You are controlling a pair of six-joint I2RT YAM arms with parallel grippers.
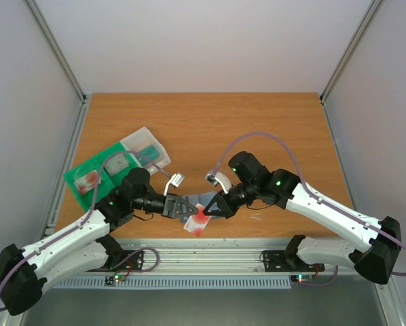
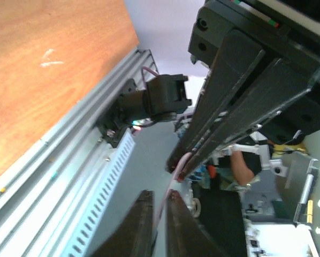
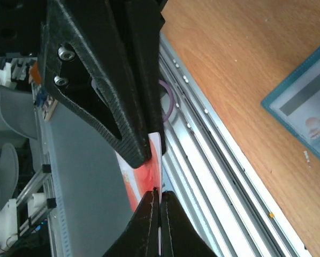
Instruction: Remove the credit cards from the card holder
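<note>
Both arms meet well above the near middle of the wooden table (image 1: 203, 122). The right gripper (image 1: 208, 210) is clamped tight on the edge of a thin white plastic card with a big red round mark (image 3: 141, 174). Its wrist view shows its two black fingertips (image 3: 149, 214) pressed together with the card's edge between them.

The left gripper (image 1: 188, 208) faces it nose to nose, jaws also closed. Its tip overlaps the card's other end, but I cannot tell whether it actually pinches the card. Its own wrist view shows the right gripper large above the closed fingers, with the card's thin edge running down to them.

The small slate-blue folding card holder (image 1: 203, 198) lies on the table just beyond the two grippers, with neither gripper on it. Whether more cards sit inside is not visible. The green tray (image 1: 81, 180) and its clear plastic box (image 1: 145, 146) stand well apart at the far left.

Now the danger. The card hangs right by the near metal rail (image 3: 203, 139), held only by a sliver of edge. If that grip slips, the card drops off the table's front. If both grippers are on it and one pulls, the card bends or snaps free. A low swing could also knock the card holder askew.
</note>
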